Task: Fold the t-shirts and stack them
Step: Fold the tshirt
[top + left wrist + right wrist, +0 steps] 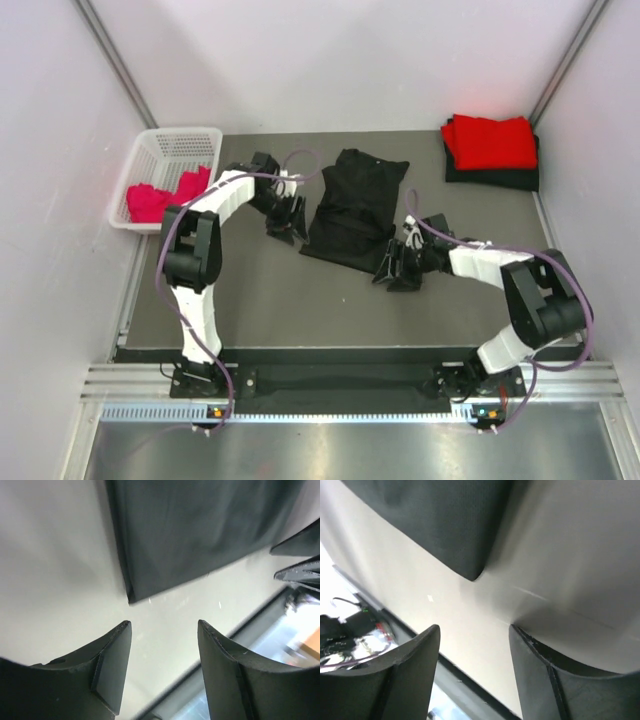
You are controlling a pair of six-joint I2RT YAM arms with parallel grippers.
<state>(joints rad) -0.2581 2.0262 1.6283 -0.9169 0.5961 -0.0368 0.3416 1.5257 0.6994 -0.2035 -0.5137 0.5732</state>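
A black t-shirt lies partly folded in the middle of the table; its corners show in the wrist views. My left gripper stands open just left of its lower left edge, nothing between the fingers. My right gripper stands open at the shirt's lower right corner, also empty. A folded red t-shirt lies on a folded black one at the back right. A pink-red t-shirt sits crumpled in the basket.
The white lattice basket stands at the back left against the wall. Grey walls close in on the left, right and back. The table's front edge and a metal rail run by the arm bases.
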